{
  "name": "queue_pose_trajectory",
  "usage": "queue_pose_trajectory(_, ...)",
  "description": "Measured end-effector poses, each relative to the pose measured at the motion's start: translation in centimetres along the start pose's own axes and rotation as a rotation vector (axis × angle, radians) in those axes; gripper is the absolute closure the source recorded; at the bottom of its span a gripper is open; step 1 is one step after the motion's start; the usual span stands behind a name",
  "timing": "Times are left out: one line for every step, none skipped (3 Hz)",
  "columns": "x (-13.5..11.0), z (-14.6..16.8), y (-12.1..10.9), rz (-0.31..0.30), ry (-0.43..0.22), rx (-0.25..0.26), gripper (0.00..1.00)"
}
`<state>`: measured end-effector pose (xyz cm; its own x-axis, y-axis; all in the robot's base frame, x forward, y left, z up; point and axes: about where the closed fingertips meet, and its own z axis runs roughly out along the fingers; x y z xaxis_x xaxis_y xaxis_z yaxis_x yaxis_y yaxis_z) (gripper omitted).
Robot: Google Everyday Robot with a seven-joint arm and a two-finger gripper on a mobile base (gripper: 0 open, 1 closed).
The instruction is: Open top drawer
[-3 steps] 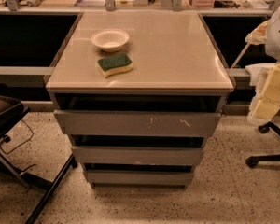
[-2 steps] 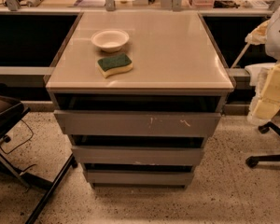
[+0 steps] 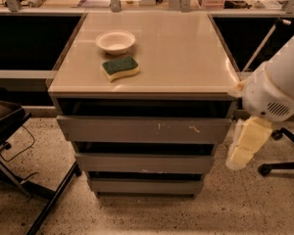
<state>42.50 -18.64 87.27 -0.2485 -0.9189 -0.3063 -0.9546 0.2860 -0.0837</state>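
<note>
The top drawer [image 3: 137, 130] is the uppermost of three grey handleless fronts in the cabinet. It has small pale scratches right of centre. Its front stands a little forward of the cabinet top, with a dark gap above it, and its inside is hidden. My gripper [image 3: 244, 146] hangs pale and yellowish from the white arm [image 3: 279, 89] just off the drawer's right end. It points down and is apart from the front panel.
A white bowl [image 3: 115, 41] and a green-and-yellow sponge [image 3: 120, 68] lie on the cabinet top [image 3: 186, 53]. Two lower drawer fronts [image 3: 144, 163] sit beneath. A black chair frame [image 3: 19, 180] stands at the left, and a chair base [image 3: 281, 165] at the right.
My arm and gripper have come down and to the left, from beside the cabinet top to the level of the top drawer's right end. The drawer has not moved.
</note>
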Motion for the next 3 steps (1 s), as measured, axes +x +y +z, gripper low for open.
queue_pose_trajectory(0.0,8.1,0.4,0.046,-0.043,-0.075,0.00)
queue_pose_trajectory(-1.1,14.2,-3.3,0.141,-0.091,-0.037,0.00)
queue_pose_trajectory(-1.1,14.2,-3.3,0.142,-0.091,-0.037,0.00)
